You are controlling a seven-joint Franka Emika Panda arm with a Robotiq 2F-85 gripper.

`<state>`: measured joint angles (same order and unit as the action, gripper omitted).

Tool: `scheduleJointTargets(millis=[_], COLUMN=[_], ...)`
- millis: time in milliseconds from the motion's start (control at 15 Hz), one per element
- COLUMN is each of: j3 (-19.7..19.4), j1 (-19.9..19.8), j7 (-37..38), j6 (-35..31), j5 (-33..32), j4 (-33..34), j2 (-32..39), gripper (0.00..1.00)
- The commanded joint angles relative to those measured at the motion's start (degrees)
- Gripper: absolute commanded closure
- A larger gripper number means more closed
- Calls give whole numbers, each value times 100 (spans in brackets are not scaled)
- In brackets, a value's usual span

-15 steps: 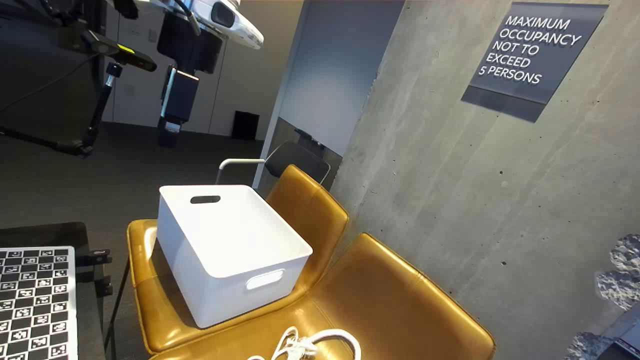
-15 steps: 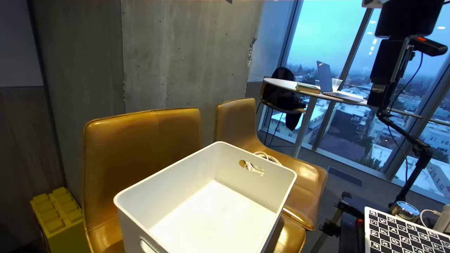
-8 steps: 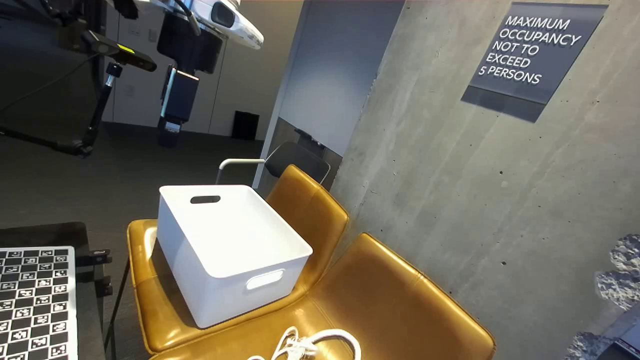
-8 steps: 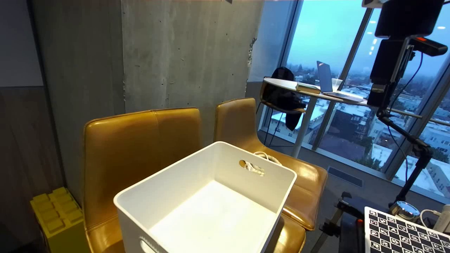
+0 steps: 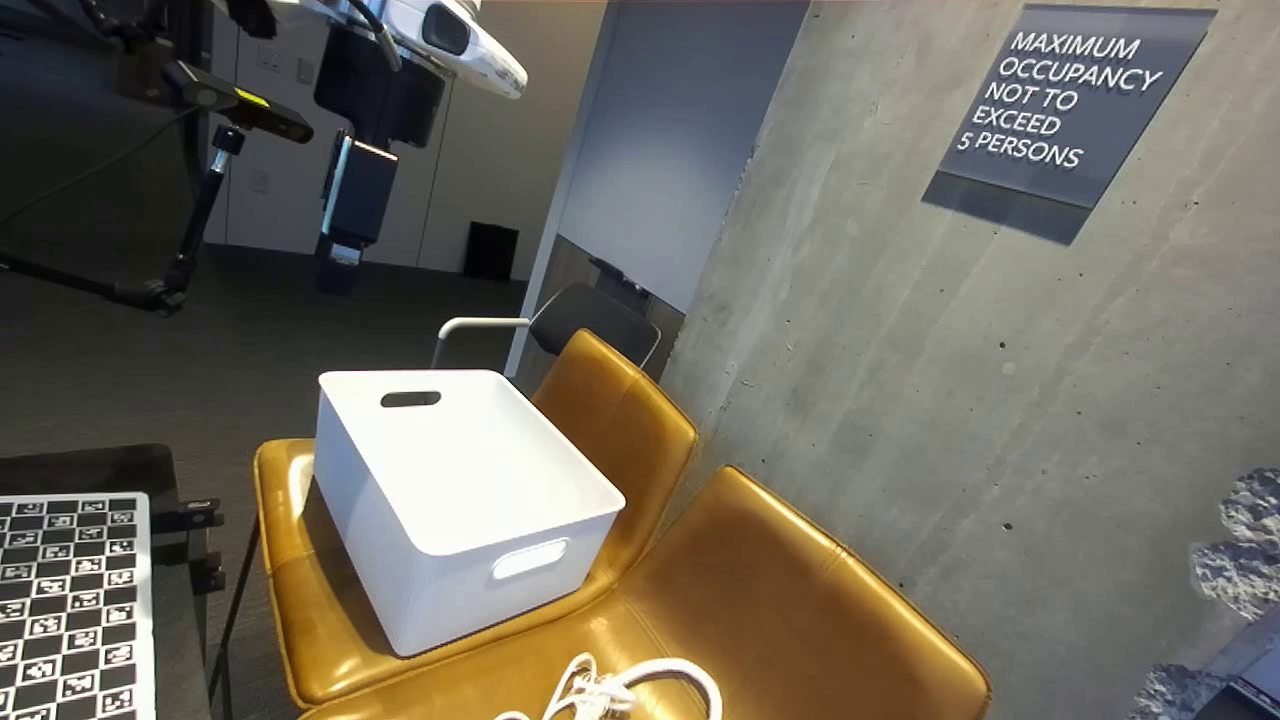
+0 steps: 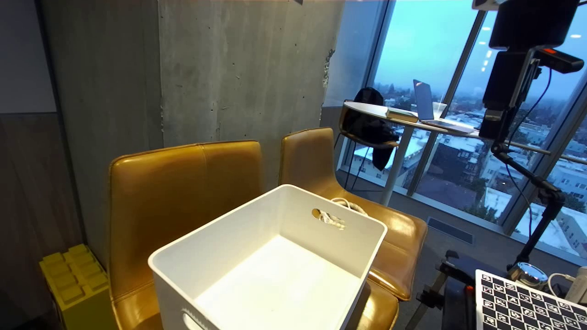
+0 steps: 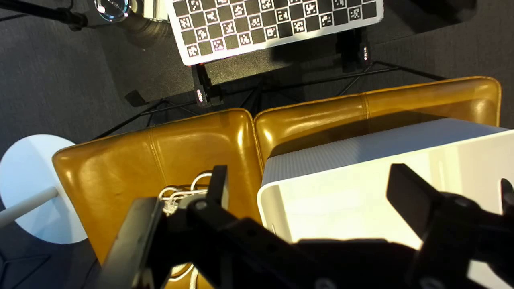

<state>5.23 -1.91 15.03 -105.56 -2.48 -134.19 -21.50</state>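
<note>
While spread wide at the black two-fingered gripper (image 7: pixel 312 188), hangs high, well apart from a white rectangular plastic bin (image 7: pixel 373 148) on a tan leather chair (image 7: pixel 425 100), at four o'clock in the wrist view. Flanked at eight o'clock by a bundled white cord (image 5: pixel 600 693), at twelve by a flat black-and-white checkered board (image 7: pixel 277 24). Rimmed all round, leaving a shadowed strip of chair along the twelve-o'clock side.
</note>
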Motion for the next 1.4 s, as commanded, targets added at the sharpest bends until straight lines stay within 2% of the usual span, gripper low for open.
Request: scheduleJointTargets(millis=[0,267,600,933,1333], j3=[-47,-47,-149,-576,-1089], j1=[51,51,-95,-420,-659], j7=[13,13,-63,-171,-439], j6=[11,11,-350,-898,-1454], j5=[-16,-16,-460,-1124,-1086], j4=[9,9,100,327,853], j2=[4,4,393,1098,2278], gripper=[0,0,0,0,0])
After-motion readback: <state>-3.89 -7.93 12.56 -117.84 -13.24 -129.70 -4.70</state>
